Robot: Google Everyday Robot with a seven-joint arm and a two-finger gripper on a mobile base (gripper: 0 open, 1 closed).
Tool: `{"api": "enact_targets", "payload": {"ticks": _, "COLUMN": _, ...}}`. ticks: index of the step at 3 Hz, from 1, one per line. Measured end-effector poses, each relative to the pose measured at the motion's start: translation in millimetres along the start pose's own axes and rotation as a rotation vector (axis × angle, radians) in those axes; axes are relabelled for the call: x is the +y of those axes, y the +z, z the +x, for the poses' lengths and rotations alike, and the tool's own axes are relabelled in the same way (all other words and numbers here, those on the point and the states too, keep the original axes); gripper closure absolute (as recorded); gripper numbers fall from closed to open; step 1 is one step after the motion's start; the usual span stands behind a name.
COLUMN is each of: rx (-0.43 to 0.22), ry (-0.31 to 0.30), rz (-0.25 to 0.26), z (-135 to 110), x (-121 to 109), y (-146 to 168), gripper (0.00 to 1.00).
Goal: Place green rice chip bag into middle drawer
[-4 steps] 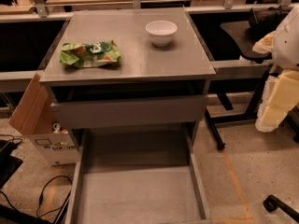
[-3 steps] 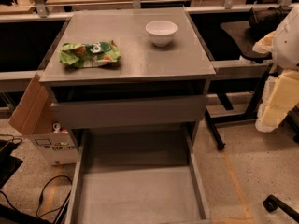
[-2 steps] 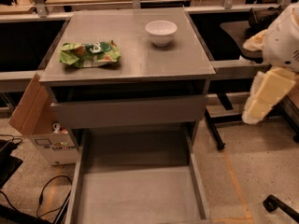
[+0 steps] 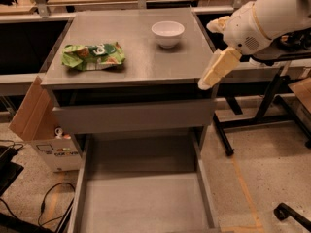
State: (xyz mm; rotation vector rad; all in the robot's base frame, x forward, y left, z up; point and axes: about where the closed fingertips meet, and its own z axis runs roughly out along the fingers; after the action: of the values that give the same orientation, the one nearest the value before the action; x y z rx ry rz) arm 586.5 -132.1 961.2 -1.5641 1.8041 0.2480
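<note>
Lying well left of the gripper [image 4: 210,76], the green rice chip bag [image 4: 93,56] rests flat on the tabletop [image 4: 141,67], its long axis running left to right, pointing roughly toward the gripper. A white bowl [image 4: 167,33] sits between them, farther back. The middle drawer [image 4: 146,203] gapes open, below and left. The gripper hangs beside the table's front right corner, slanting down-left from the white arm [image 4: 262,18]; open or closed, I cannot tell.

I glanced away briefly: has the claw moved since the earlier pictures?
Yes. The claw has swung left, from the picture's right edge to the front right corner of the cabinet top, far from the green rice chip bag.
</note>
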Motion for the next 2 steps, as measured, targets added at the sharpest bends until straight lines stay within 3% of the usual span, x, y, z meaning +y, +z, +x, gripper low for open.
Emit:
{"api": "enact_targets", "payload": {"ticks": 1, "rx": -0.153, "ry": -0.013, "rz": 0.037, "z": -37.2, "x": -46.2, "y": 48.0, "gripper": 0.00}}
{"api": "enact_targets", "payload": {"ticks": 2, "rx": -0.149, "ry": -0.013, "rz": 0.034, "z": -36.6, "x": -44.3, "y": 47.2, "gripper": 0.00}}
